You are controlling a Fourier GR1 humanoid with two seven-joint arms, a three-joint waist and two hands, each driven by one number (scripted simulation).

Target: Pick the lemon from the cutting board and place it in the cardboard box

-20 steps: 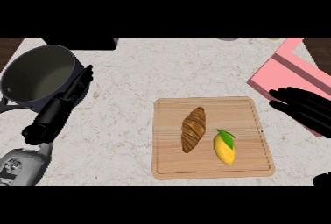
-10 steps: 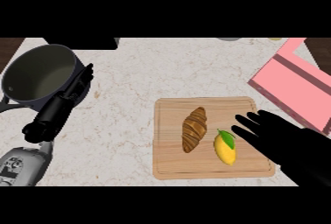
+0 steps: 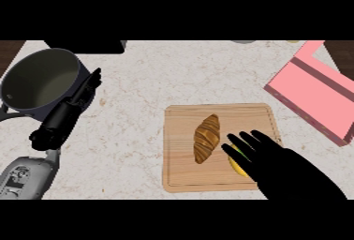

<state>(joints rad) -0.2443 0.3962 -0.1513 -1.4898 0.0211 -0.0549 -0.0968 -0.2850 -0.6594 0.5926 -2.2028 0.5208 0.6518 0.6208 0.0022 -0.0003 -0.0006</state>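
The lemon [image 3: 238, 165] lies on the right half of the wooden cutting board [image 3: 181, 174]; only a yellow sliver and a bit of green leaf show. My right hand [image 3: 280, 168] hovers over it from the lower right, open, with straight fingers covering most of the fruit; I cannot tell whether they touch it. The box [image 3: 313, 93] looks pink and sits at the right edge, beyond the board. My left hand [image 3: 75, 101] rests open at the left beside the pot, fingers pointing up.
A croissant [image 3: 206, 138] lies on the board just left of the lemon. A dark grey pot [image 3: 34, 84] stands at the far left. A black object [image 3: 86, 46] sits at the counter's back edge.
My right hand has come in from the right edge, over the board's right side, and now covers most of the lemon. The left hand, croissant and box have not moved.
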